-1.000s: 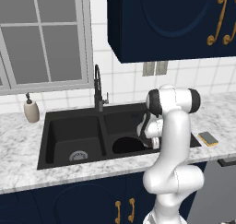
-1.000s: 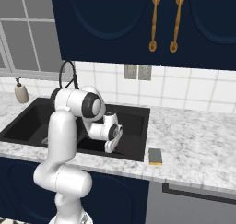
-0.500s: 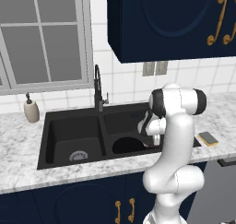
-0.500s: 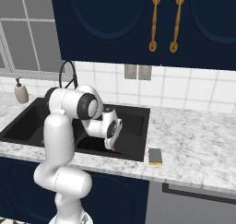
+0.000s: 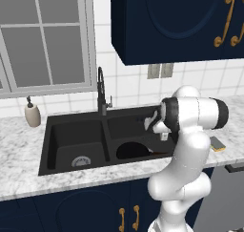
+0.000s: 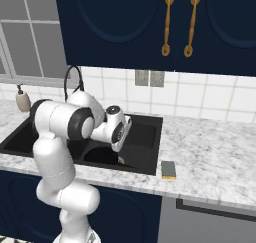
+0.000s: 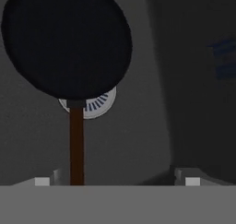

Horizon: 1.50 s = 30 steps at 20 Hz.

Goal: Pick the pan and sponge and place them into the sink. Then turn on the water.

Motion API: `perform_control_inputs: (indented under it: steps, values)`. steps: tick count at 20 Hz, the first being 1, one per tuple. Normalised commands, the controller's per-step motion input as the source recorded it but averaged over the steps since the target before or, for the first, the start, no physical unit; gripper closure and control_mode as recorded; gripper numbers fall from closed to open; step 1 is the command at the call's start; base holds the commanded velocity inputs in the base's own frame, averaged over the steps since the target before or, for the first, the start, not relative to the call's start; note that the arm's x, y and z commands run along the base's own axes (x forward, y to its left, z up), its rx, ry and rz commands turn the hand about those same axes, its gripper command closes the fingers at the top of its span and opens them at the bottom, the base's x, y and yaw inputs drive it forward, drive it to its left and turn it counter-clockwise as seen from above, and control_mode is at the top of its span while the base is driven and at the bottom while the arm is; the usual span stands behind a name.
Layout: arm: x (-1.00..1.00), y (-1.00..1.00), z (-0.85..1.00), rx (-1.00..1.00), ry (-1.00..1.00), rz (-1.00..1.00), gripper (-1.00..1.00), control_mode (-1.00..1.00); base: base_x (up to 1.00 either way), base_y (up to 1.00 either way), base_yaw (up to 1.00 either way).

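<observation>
The sink (image 5: 71,131) is a black double-basin unit set in the marble counter (image 6: 215,162). In the left base view its left basin holds only a round silver drain (image 5: 81,161) at the basin's 6 o'clock. The right basin contains the pan (image 5: 132,150), lying flat on the basin floor, with its brown handle running toward 3 o'clock under the arm.

In the hand view the pan (image 7: 67,41) occupies the 11 o'clock region; its handle (image 7: 76,144) extends straight to 6 o'clock. The pan rim partly covers the right basin's drain (image 7: 99,103), which shows just below the rim.

The gripper (image 7: 115,179) hangs over the right basin above the pan. Its fingertips (image 7: 42,181) stand wide apart at the lower edge of the hand view, spread and holding nothing; the handle passes just inside the left tip.

The sponge (image 6: 168,169) rests on the counter at 3 o'clock of the sink, near the front edge, apart from the rim.

The faucet (image 5: 102,90) stands behind the basin divider at 12 o'clock. The soap dispenser (image 5: 32,114) stands on the counter at 9 o'clock of the sink
</observation>
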Motion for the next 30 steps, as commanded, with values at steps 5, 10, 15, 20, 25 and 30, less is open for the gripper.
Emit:
perform_control_inputs:
  steps: [5,10,15,20,25,30]
  values:
    - [-0.16,0.00,0.97,0.00,0.00,0.00,-1.00,-1.00,0.00,0.00,0.00]
    - [-0.41,0.00,0.96,0.00,0.00,-0.07,-1.00,-1.00,0.00,0.00,0.00]
    - [-0.65,0.00,0.70,0.06,0.03,-0.40,-1.00,-1.00,0.00,0.00,0.00]
    - [-0.54,-0.16,0.28,0.11,0.08,-0.51,-1.00,-1.00,0.00,0.00,0.00]
    - [-0.39,-0.76,0.00,0.09,0.12,-0.41,-1.00,-1.00,0.00,0.00,0.00]
    - [-0.21,-0.92,0.00,0.11,0.02,-0.28,-1.00,-1.00,0.00,0.00,0.00]
